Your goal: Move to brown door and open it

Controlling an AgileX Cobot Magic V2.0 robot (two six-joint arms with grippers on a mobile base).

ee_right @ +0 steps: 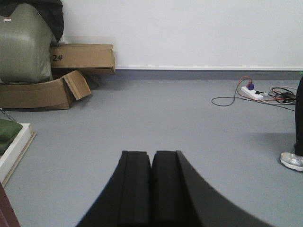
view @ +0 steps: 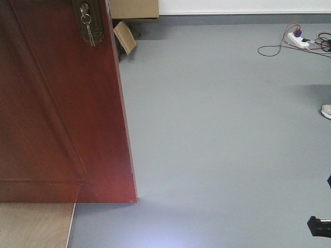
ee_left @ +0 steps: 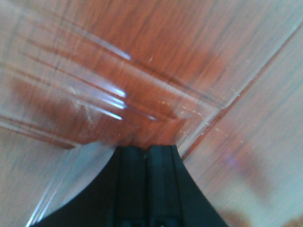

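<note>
Pressing pad to pad with nothing between them, the left gripper point(ee_left: 146, 150) has its black jaws clenched, the tips right up against the glossy reddish panel moulding of the brown door point(ee_left: 156, 66); whether they actually touch the wood cannot be told. The right gripper point(ee_right: 151, 158) is likewise clenched on nothing, its jaws level above bare grey floor point(ee_right: 156, 113) and aimed at the far white wall point(ee_right: 189, 33). Brown door point(view: 57, 113), front view: fills the left side, standing at an angle, its lower free corner resting near a pale wooden board point(view: 33, 225). Dark brass lock plate point(view: 88, 20) near the door's free edge, keys point(view: 89, 31) hanging from it. Beyond the door's free edge: cardboard boxes point(ee_right: 57, 75) with a green sack point(ee_right: 23, 45) on top. Far from the door, by the wall: white power strip point(ee_right: 252, 92) with trailing cables. Grey shoe point(ee_right: 292, 161) at the right margin.
</note>
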